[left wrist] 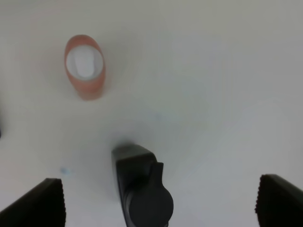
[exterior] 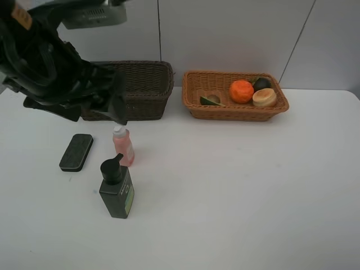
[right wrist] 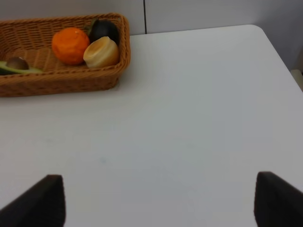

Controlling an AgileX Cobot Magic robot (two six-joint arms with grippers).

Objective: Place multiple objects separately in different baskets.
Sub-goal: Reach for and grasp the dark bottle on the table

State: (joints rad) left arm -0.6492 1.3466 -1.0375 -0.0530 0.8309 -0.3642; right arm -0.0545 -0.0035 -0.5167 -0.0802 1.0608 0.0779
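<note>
**Left gripper** (left wrist: 161, 202): jaws spread wide, holding nothing. In the high view its arm fills the upper left of the frame, with the tip directly above the pink bottle (exterior: 123, 146).

**Right gripper** (right wrist: 161, 201): jaws spread wide, holding nothing, over bare white table (exterior: 253, 185).

**Objects on the table, left of centre in the high view:**
- The pink bottle stands upright.
- The dark-green pump bottle (exterior: 117, 191) stands upright just below it in the frame.
- The black eraser block (exterior: 76, 152) lies flat to their left.

**Baskets, along the top of the frame:**
- The dark brown basket (exterior: 147, 84) is partly hidden by the arm, and its contents cannot be seen.
- The light tan basket (exterior: 236, 113), right of centre, holds the avocado half (exterior: 211, 100), orange (exterior: 242, 91), mangosteen (exterior: 261, 83) and peach (exterior: 264, 97).
</note>
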